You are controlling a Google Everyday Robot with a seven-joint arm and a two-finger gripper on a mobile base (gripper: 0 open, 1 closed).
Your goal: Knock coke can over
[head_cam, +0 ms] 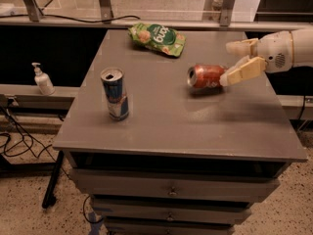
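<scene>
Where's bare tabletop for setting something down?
The table's front strip, right of the blue can, is bare; so is the gap between it and the coke can. Crowded: right side, open pincer at the coke can; chip bag at back.

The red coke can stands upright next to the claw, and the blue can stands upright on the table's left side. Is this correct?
No. In the camera view the coke can lies on its side next to the open claw on the right; the blue can stands upright on the left.

At the right edge, the gripper (226, 62) has two cream, wedge-shaped fingers (244, 71); the wrist (279, 50) behind is white, rounded, with a small dotted patch.
</scene>
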